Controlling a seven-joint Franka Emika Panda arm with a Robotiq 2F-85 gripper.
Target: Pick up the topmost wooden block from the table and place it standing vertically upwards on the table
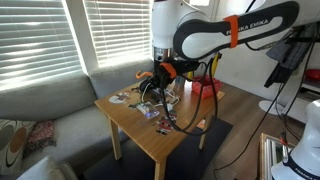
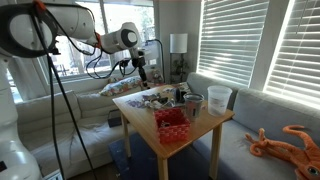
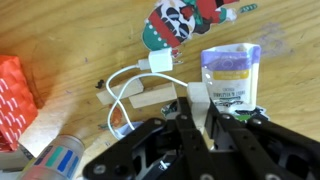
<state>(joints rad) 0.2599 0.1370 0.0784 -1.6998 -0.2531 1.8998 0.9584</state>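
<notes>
item: wooden block (image 3: 148, 98), lying flat on the table (image 3: 60, 40), just beside the claw (image 3: 200, 108) fingertips, toward the left edge of the wrist view; a white cable (image 3: 125, 85) loops against it.
item: claw, low over the table; fingers close together, clenched on something.
item: purple pouch (image 3: 230, 78), just ahead of the claw.
</notes>
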